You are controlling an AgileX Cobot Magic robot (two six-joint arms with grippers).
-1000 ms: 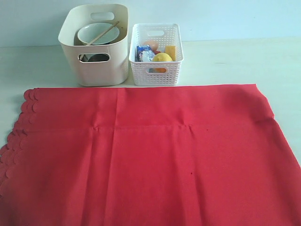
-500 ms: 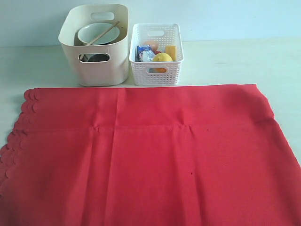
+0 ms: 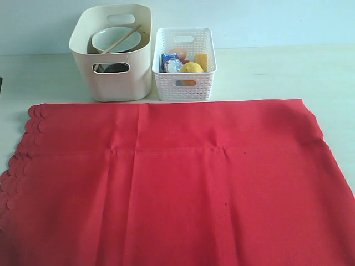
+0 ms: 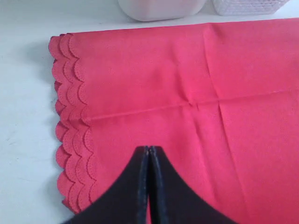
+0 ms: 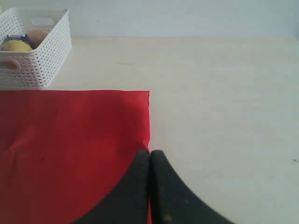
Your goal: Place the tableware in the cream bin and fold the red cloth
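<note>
Here, the smooth cream bin point(image 3: 119, 86), at eleven o'clock from the flat red cloth point(image 3: 177, 177), holds a pale green bowl point(image 3: 115, 39) with wooden chopsticks point(image 3: 119, 40) leaning across it. The white perforated basket point(image 3: 186, 91) beside it holds a lemon point(image 3: 191, 68), egg point(image 3: 178, 52) and cheese point(image 3: 201, 60). The cloth's scalloped edge lies at nine o'clock. The left end effector point(image 4: 148, 151) and right end effector point(image 5: 150, 154) hang clenched, empty, above the cloth.
</note>
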